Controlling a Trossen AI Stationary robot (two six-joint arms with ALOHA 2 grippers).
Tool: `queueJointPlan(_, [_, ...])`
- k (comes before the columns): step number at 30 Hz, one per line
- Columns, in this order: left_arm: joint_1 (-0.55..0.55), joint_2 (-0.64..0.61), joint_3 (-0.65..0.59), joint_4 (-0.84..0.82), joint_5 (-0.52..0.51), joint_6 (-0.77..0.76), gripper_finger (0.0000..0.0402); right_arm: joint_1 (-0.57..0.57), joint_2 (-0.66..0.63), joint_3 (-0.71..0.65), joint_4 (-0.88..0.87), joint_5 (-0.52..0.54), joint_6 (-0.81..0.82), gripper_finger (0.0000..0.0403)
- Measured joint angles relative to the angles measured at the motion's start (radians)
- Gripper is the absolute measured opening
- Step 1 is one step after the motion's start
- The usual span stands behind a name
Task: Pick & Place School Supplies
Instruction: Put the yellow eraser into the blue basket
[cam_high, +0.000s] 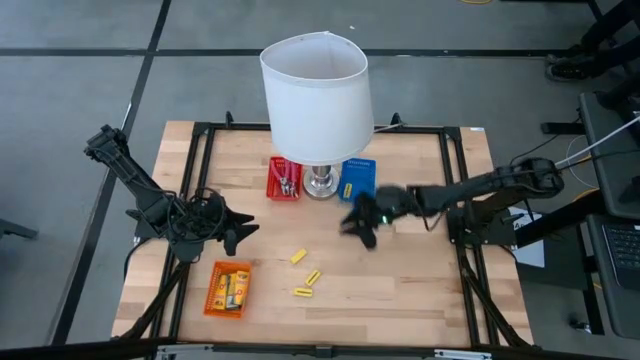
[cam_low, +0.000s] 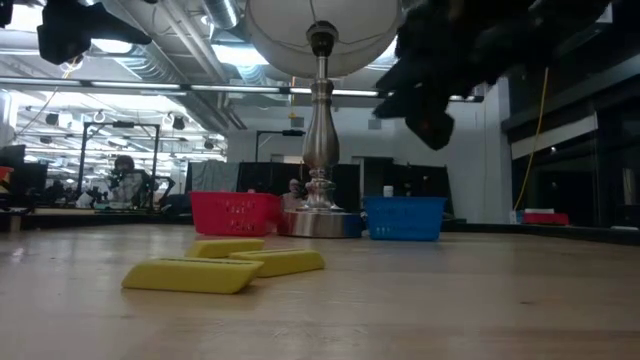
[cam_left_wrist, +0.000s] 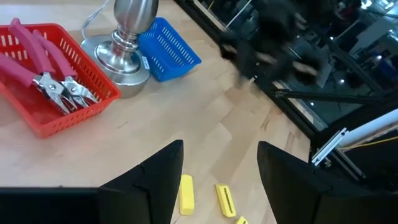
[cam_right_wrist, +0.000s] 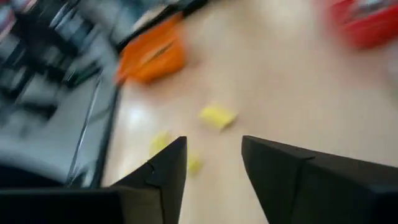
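Yellow pieces lie loose while the right tool hovers above, fingers apart, empty.

Both arms are dark, near black, built of slim jointed links, and the left arm carries a tangle of black cable looped near its wrist. The left hand ends in two broad, matte black fingers with angular, wedge-like tips. The right hand has the same flat black wedge fingers, and the right arm is a thin black link running back to a bulkier black joint.
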Motion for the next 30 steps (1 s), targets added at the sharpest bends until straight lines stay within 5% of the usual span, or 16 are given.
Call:
queueJointPlan(8, [0.0, 0.0, 0.0, -0.024, 0.023, 0.012, 0.0203, 0.19, 0.055, 0.0, 0.117, 0.021, -0.329, 0.0108])
queueJointPlan(16, [0.0, 0.0, 0.0, -0.024, 0.075, 0.017, 0.0203, 0.193, 0.274, 0.151, 0.131, -0.088, -0.567, 0.0077])
queueJointPlan(24, [0.0, 0.0, 0.0, -0.015, 0.12, -0.007, 0.0203, 0.181, 0.523, 0.408, 0.027, -0.056, -0.617, 0.0093])
queueJointPlan(30, [0.0, 0.0, 0.0, 0.001, 0.157, -0.009, 0.0203, 0.183, 0.61, 0.461, 0.011, -0.034, -0.613, 0.0137])
